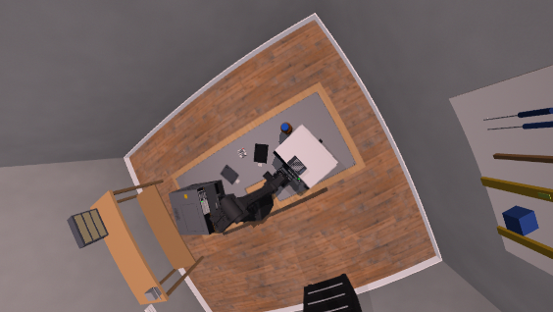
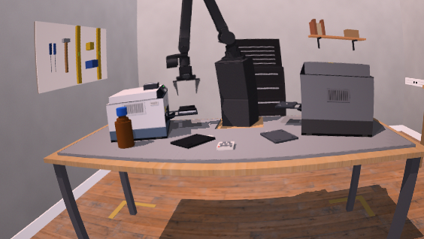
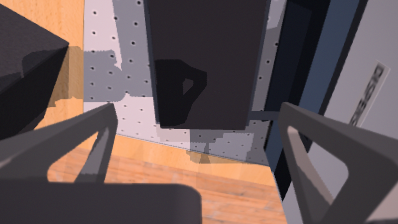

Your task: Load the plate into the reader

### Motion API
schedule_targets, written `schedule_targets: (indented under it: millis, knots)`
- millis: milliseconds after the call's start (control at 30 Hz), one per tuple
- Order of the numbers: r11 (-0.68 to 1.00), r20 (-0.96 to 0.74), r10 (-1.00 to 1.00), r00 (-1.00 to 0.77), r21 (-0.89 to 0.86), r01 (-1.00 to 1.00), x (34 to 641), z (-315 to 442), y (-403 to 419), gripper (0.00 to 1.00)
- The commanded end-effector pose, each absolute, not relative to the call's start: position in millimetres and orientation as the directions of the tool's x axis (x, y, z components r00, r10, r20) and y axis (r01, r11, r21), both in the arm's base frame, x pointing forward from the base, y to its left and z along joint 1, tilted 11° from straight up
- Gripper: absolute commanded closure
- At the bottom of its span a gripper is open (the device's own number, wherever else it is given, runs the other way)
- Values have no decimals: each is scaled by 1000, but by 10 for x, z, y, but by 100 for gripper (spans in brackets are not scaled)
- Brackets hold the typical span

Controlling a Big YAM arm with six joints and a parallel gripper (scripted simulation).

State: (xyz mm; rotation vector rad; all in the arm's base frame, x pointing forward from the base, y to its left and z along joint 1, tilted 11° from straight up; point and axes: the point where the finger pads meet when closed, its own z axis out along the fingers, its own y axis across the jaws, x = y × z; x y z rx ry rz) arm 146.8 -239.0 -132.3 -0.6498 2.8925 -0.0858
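My gripper [image 2: 187,93] [image 3: 197,111] is open and empty, pointing down above the stage of the white DISPENSER [image 2: 139,115] [image 1: 306,154]. A dark rectangular top [image 3: 207,55] on that stage lies ahead of and below the fingers in the wrist view; the stacked items [image 2: 187,110] show in the exterior view, but lid and plate cannot be told apart. The grey reader [image 2: 337,103] [image 1: 188,211] has a dark stage [image 2: 288,104] at its side. A black flat holder [image 2: 192,140] [image 1: 261,153] and a dark grey one [image 2: 279,136] [image 1: 229,175] lie on the bench; their names are unreadable.
The amber bottle [image 2: 124,132] with a blue cap stands upright beside the DISPENSER. A small white item [image 2: 225,145] [image 1: 241,151] lies near the black holder. The arm's dark pedestal [image 2: 236,94] [image 3: 25,65] stands between the two machines.
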Motion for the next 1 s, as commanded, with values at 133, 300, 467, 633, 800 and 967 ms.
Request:
schedule_targets:
  millis: [133, 300, 467, 633, 800, 967]
  knots:
    - [899, -158, -435, -887, -132, -417, 1577, -1349, -2523, 0]
    - [902, -158, -431, -889, -107, -418, 1532, -1382, -2435, 0]
    - [903, -158, -428, -890, -94, -418, 1503, -1366, -2381, 0]
    - [902, -158, -430, -889, -110, -417, 1551, -1385, -2476, 0]
    - [901, -159, -432, -888, -120, -417, 1561, -1389, -2496, 0]
    - [903, -158, -429, -889, -100, -418, 1512, -1434, -2397, 0]
